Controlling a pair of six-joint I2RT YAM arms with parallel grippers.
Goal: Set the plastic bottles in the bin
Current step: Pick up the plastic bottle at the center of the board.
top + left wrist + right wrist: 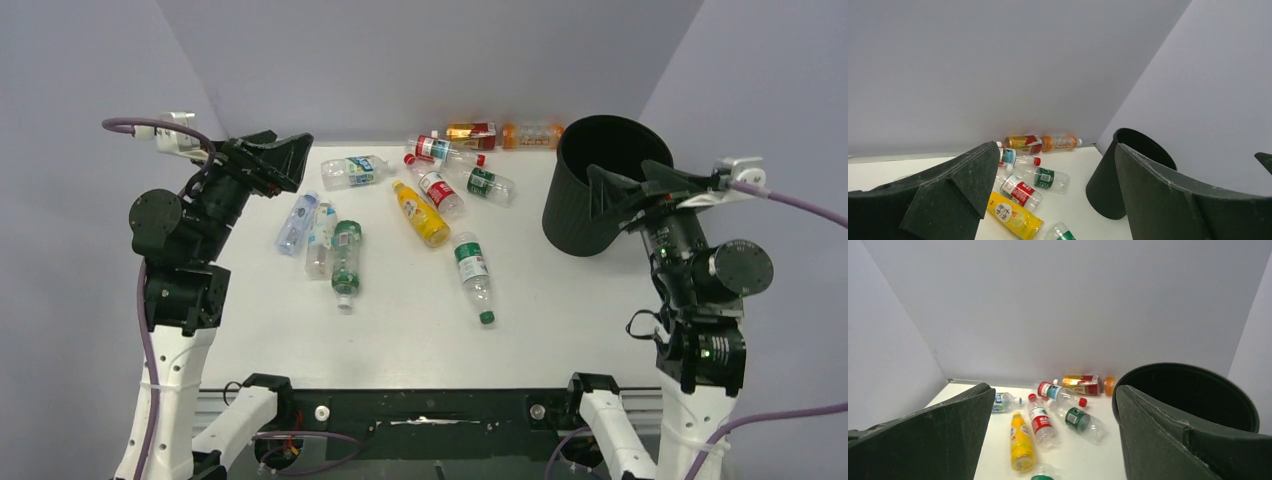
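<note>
Wide and empty, the left gripper (298,163) hangs over the far-left corner of the white table (400,330). The right gripper (618,170), equally wide and empty, sits beside the tall round matte black bin (568,215). 11 small plastic bottles (421,214) lie scattered on the table. The 3 clear side-by-side bottles (320,238) lie just inboard of the left gripper and nearer the arm bases, long axes roughly near-to-far. Judged the left arm's pick.

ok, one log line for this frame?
left gripper open, empty | right gripper open, empty, beside bin | plastic bottles lying on table, none held | bin upright
</note>
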